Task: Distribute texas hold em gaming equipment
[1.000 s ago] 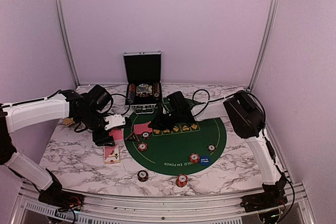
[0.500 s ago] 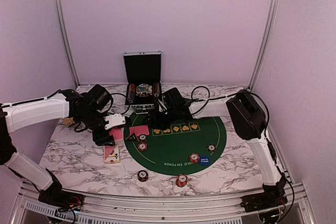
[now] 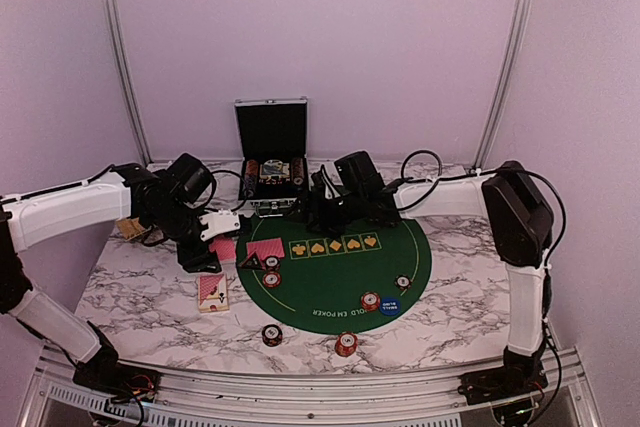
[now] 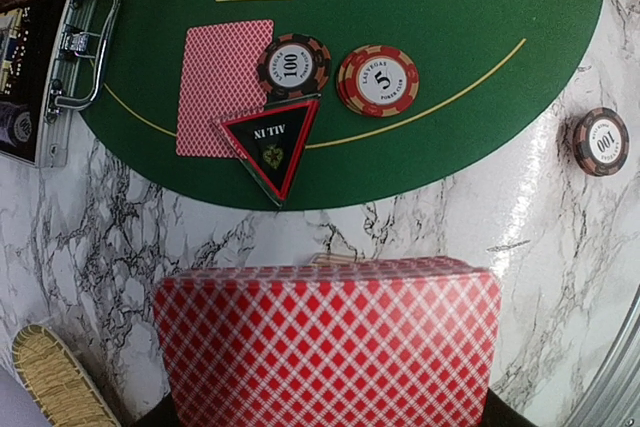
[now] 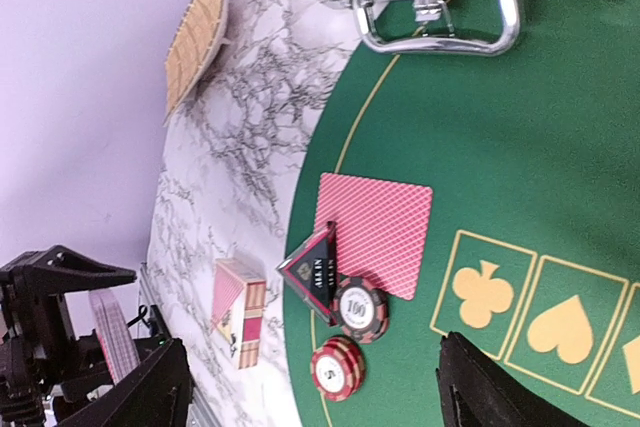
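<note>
1. The left gripper hangs just off the left rim of the green felt mat. Its jaws are pressed together on a deck of red-backed cards, which fills the lower part of the left wrist view, backs toward the camera.
2. The right gripper stands over the mat's far edge, beside the open silver-edged case. Its jaws are spread wide, with nothing between the fingers.
3. A single card lies face down on the mat's left part. A "100" chip overlaps its corner, and the black triangular marker lies partly on its near corner. A red "5" chip stack sits just beside them.
4. A blue marker disc lies near the mat's near edge. Two more chips sit off that edge on the marble table: a dark chip and a red chip. A card pack lies off the mat's left rim.
5. The cards look light, thin and slick. A clamped deck is likely to fan or shed a card if tilted, so a grip across its long edges seems safest.
6. The lone card lies flat on the felt and offers little to grip. Lifting a free short edge would probably work, but only once the chip and marker are off it.
7. The chips look stiff and small, so they are best pinched across the rim. The stack could topple if nudged.
</note>
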You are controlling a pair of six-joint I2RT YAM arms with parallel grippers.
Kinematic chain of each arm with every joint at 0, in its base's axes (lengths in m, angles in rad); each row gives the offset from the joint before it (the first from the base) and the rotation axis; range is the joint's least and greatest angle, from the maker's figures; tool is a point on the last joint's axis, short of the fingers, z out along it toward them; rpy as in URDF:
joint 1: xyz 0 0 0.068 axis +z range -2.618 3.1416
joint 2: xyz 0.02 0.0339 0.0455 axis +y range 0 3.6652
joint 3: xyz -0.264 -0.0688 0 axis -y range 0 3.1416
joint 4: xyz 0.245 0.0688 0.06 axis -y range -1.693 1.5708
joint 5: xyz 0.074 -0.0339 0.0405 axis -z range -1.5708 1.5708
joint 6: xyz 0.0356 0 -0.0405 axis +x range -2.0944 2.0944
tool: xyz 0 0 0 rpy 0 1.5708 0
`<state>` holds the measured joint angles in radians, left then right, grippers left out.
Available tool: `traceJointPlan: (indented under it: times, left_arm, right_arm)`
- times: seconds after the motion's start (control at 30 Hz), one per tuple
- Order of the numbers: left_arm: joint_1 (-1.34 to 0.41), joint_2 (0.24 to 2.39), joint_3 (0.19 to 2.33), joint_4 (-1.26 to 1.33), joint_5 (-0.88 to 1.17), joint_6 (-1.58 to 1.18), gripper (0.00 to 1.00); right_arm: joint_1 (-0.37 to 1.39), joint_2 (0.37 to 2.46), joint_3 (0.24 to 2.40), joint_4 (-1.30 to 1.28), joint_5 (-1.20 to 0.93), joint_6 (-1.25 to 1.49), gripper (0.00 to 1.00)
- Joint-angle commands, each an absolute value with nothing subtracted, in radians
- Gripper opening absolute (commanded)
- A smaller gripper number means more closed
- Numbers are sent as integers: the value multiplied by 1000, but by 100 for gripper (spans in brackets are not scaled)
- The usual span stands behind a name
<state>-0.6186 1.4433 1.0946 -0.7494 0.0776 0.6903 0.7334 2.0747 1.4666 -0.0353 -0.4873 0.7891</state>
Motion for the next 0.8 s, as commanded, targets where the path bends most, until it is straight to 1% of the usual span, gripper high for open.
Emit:
traceJointPlan:
  times: [0.0,0.47,0.77]
  left_arm:
    - [-611,1465,1154,-779,97,666,0]
    - [-610,1465,1149,-777,97,645,0]
    - [-609,1464,1149,-775,93,655,0]
  right_arm:
    - [766,2053,1461,42,-574,848,86]
    - [815,2098,1458,159,-658,970,91]
    - [831,2121,1446,271,-688,1056,92]
